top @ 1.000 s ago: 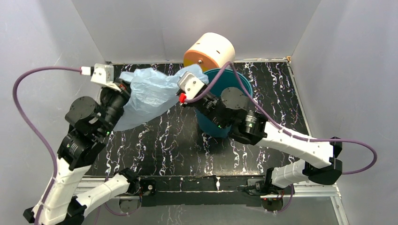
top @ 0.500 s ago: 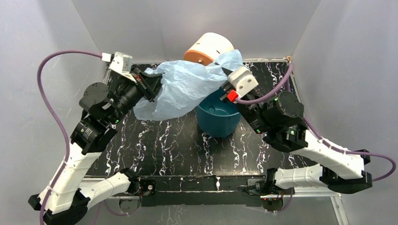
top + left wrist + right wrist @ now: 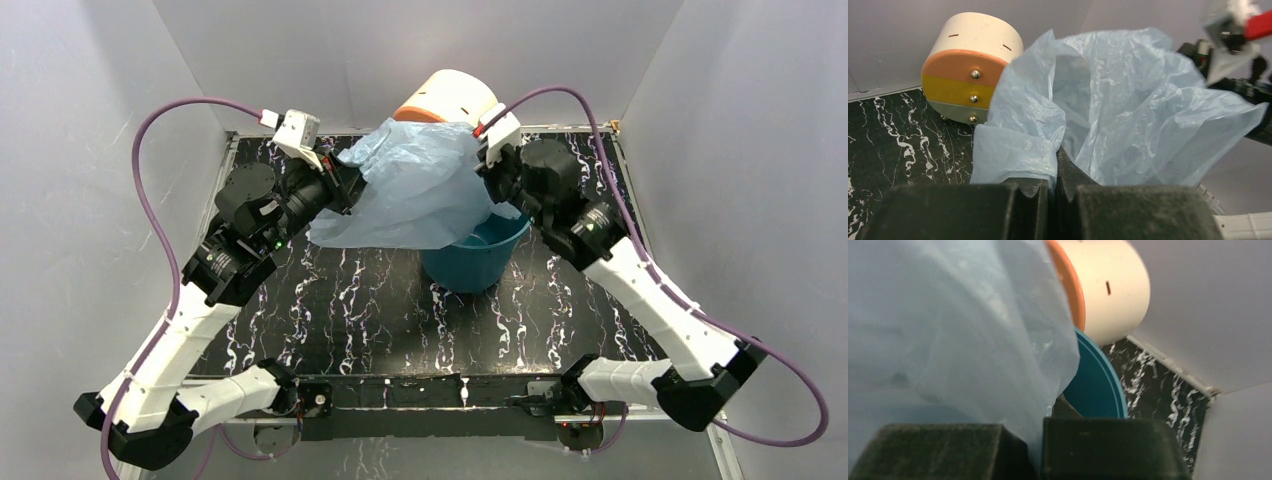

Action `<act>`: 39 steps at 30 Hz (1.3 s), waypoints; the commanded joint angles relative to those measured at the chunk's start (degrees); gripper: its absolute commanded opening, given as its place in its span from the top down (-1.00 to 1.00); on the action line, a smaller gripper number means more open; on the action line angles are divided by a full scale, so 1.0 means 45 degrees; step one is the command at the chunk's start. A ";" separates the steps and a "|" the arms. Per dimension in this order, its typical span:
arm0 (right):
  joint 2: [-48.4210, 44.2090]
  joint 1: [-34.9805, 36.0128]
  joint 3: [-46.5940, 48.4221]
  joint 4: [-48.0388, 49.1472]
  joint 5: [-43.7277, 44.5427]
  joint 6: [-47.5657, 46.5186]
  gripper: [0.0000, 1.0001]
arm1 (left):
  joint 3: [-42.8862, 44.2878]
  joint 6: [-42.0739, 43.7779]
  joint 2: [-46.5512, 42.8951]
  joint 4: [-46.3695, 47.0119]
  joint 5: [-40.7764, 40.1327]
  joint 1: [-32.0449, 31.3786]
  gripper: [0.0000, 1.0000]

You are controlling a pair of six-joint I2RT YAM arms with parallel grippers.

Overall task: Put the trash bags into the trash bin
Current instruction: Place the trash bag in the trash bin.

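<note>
You cannot tell whether the thin, crinkly, translucent light-blue plastic bag (image 3: 415,190) dips inside the round teal-green plastic bin (image 3: 480,265), since it hides the bin's left half and the lower front of the cream-and-orange cylindrical drum (image 3: 455,95) behind the bin. The bag hangs stretched and wrinkled above the bin's left rim, your left gripper (image 3: 1053,192) pinched tight on its edge left of the bin, your right gripper (image 3: 1037,440) clamped on its other edge above the bin's far rim. The bin's visible inside shows teal wall.
</note>
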 commanded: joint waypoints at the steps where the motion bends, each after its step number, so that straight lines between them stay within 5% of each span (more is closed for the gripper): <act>1: 0.0323 -0.2163 0.0265 -0.0593 -0.4135 0.2215 1.00 | 0.0432 0.0219 -0.0153 0.0205 -0.0510 0.0071 1.00; 9: -0.0317 -0.4224 -0.1612 0.0725 -0.5510 0.4094 1.00 | 0.1407 0.0747 0.0349 -0.0045 -0.0306 0.0071 1.00; 15: -0.1148 -0.4516 -0.3912 0.2104 -0.6543 0.5453 0.78 | 0.1948 0.0728 0.1022 0.0333 0.1006 0.0076 1.00; 16: -0.1288 -0.4511 -0.3942 0.2053 -0.6833 0.5487 0.67 | 0.2063 0.0728 0.1131 0.0273 0.1095 0.0072 1.00; 20: -0.1576 -0.4518 -0.2410 0.0528 -0.6789 0.5083 -0.34 | 0.2121 0.0650 0.1247 0.0248 0.1182 0.0071 1.00; 23: -0.1908 -0.4502 -0.1459 -0.0498 -0.6342 0.4365 -0.54 | 0.1959 0.0570 0.1182 0.0310 0.1122 0.0071 1.00; 31: -0.2921 -0.4515 -0.1396 -0.0323 -0.6774 0.4616 -0.64 | 0.1988 0.0909 0.0941 -0.0391 0.0758 0.0071 1.00; 39: -0.1517 -0.4518 -0.0589 0.0677 -0.7990 0.5682 -0.70 | 0.2037 0.0843 0.1026 -0.0551 0.1302 0.0071 1.00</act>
